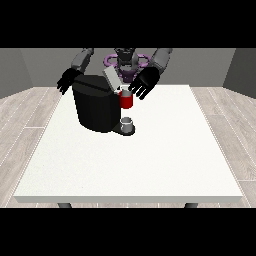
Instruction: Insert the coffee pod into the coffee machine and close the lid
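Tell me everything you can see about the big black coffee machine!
The coffee machine is a chunky black block sitting on the white table, towards the robot's side. A red part sticks out at its front, and a grey lid stands tilted up above it, so it is open. Below, a small grey cup rests on the machine's dark base. The hand at the view's right hovers with spread fingers right by the red part.
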`<state>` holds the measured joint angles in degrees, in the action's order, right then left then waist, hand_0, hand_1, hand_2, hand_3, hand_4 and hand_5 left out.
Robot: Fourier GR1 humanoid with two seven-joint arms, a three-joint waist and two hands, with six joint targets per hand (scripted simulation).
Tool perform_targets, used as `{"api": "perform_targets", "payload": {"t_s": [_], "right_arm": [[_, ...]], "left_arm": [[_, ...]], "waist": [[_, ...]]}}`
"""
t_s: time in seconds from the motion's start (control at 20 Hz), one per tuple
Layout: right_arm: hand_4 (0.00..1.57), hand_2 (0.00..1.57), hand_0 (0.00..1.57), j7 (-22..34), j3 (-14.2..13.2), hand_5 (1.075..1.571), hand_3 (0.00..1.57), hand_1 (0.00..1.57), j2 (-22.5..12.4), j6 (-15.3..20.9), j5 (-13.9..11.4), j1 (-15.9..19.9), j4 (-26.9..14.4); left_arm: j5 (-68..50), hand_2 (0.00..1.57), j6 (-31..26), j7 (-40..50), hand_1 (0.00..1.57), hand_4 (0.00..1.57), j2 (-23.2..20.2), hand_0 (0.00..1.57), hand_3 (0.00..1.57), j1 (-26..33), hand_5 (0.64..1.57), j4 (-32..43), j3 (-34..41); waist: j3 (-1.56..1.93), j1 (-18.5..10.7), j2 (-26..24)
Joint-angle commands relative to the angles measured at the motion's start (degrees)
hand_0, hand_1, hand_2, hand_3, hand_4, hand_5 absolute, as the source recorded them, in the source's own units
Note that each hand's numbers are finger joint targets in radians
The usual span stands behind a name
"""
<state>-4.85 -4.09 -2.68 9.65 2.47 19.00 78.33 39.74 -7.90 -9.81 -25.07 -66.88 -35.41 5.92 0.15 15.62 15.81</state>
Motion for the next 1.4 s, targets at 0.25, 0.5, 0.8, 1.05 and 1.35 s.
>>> {"api": "perform_targets", "payload": {"t_s": [0.25,0.5,0.8,1.05,1.35], "right_arm": [[0.37,0.00,0.00,0.97,-1.65,1.571,0.00,0.00,-1.72,-2.04,1.92,0.13,-1.33],[0.34,0.00,0.00,0.88,-1.13,1.571,0.00,0.00,-0.63,0.94,-0.09,0.73,-1.96],[0.41,0.00,0.00,-0.32,0.08,1.571,0.00,0.00,-0.05,0.67,-0.98,-4.51,-2.31],[0.38,0.00,0.00,0.50,0.16,1.571,0.00,0.00,0.54,0.93,-0.23,-2.17,-0.92],[0.42,0.00,0.00,-1.45,-1.45,1.571,0.00,0.00,1.02,0.77,0.97,-10.45,-2.90]], "left_arm": [[3.64,0.00,-3.85,0.10,0.00,0.00,-0.99,0.00,0.00,0.86,1.571,0.95,-3.29],[3.53,0.00,-4.76,-0.73,0.00,0.00,-1.31,0.00,0.00,-0.55,1.571,0.33,-2.69],[3.37,0.00,-4.48,-0.29,0.00,0.00,0.83,0.00,0.00,2.87,1.571,-0.33,-2.58],[3.49,0.00,-4.04,0.68,0.00,0.00,0.39,0.00,0.00,2.00,1.571,-0.58,-1.52],[-6.86,0.00,-4.05,0.55,0.00,0.00,7.44,0.00,0.00,9.78,1.571,-1.19,6.18]], "waist": [[-0.13,-0.11,-1.21],[-0.13,-1.23,-1.04],[-0.13,-2.36,-5.70],[-0.14,-2.61,-5.53],[-0.19,-8.05,-15.13]]}}
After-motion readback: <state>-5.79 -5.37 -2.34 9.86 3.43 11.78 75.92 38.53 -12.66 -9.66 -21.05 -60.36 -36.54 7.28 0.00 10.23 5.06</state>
